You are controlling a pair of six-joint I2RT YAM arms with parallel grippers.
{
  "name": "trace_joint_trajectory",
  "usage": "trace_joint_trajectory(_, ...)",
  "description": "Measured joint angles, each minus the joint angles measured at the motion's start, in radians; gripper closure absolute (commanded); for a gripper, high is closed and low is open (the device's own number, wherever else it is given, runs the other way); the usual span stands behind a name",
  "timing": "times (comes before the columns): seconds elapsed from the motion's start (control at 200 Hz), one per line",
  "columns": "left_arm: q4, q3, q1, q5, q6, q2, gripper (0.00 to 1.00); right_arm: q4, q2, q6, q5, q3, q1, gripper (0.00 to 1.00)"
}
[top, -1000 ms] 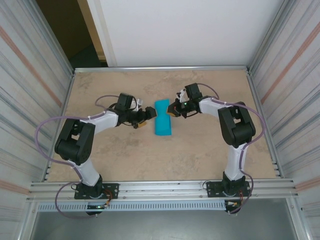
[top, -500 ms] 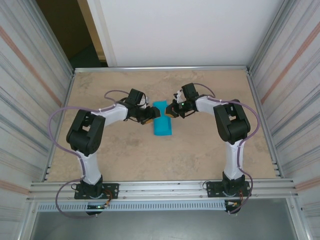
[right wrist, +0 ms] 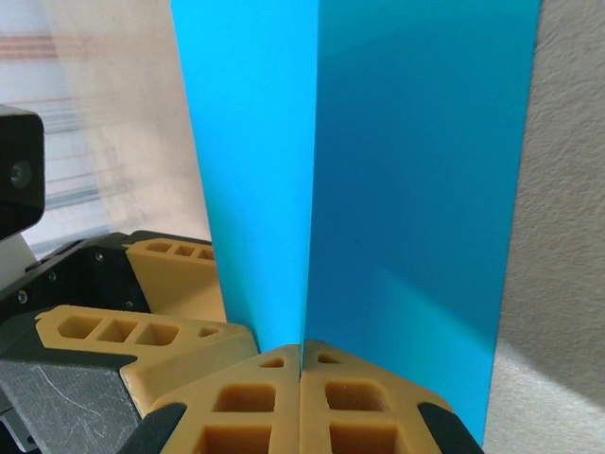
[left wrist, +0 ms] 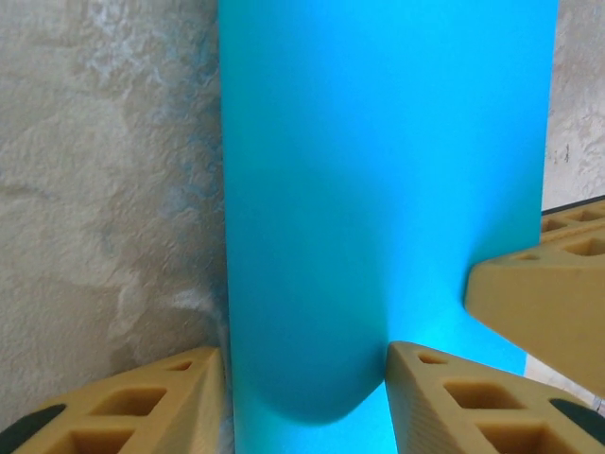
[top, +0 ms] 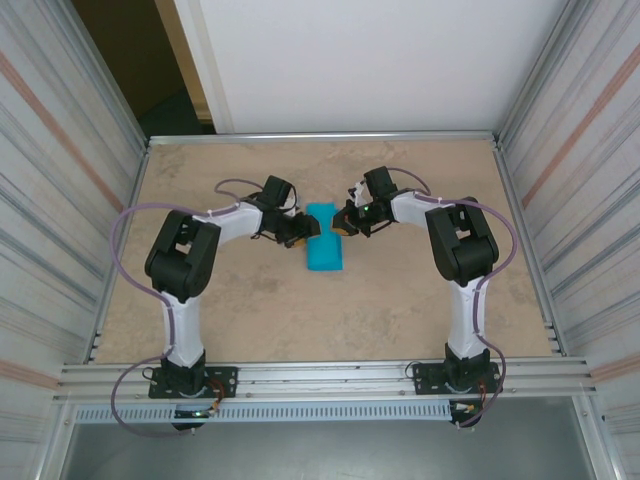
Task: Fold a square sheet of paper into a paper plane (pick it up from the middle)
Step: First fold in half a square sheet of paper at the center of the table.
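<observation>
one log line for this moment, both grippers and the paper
object: teal-blue folded paper sheet on tan table | right gripper: shut on its edge | left gripper: jaws apart, astride its curled end

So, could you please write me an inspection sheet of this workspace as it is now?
Surface: tan mottled table, flat.
Job's things: square sheet of paper, teal, folded narrower, at table centre; not yet plane-shaped.
Clutter: nothing seen.
Grippers: left gripper jaws apart around the sheet's curled edge; right gripper shut on its opposite side.
Cables: purple cables loop along both arms, off the paper.
Surroundings: striped pale curtains at the sides, white panel behind.
</observation>
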Motion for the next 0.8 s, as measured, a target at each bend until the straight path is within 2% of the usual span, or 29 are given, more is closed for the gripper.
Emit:
trace_joint_trajectory(0.145,-0.019,0.029,0.0,0.0,0.013,0.016,0.55,-0.004,0.009,0.0,0.0,0.009,-0.002,1.0)
trace_joint_trajectory(0.236,-0.031,0.039,0.0,-0.002,0.014,0.028,0.56,-0.009,0.01,0.0,0.0,0.009,-0.002,0.96)
trace_joint_trajectory(0.531,-0.067,0.058,0.001,-0.015,0.018,0.046,0.58,-0.032,-0.005,-0.006,0.032,0.004,-0.02,0.67)
trace_joint_trajectory(0.802,-0.156,0.126,-0.021,-0.071,0.03,0.078,0.56,-0.04,-0.22,-0.003,0.134,-0.124,-0.08,0.58)
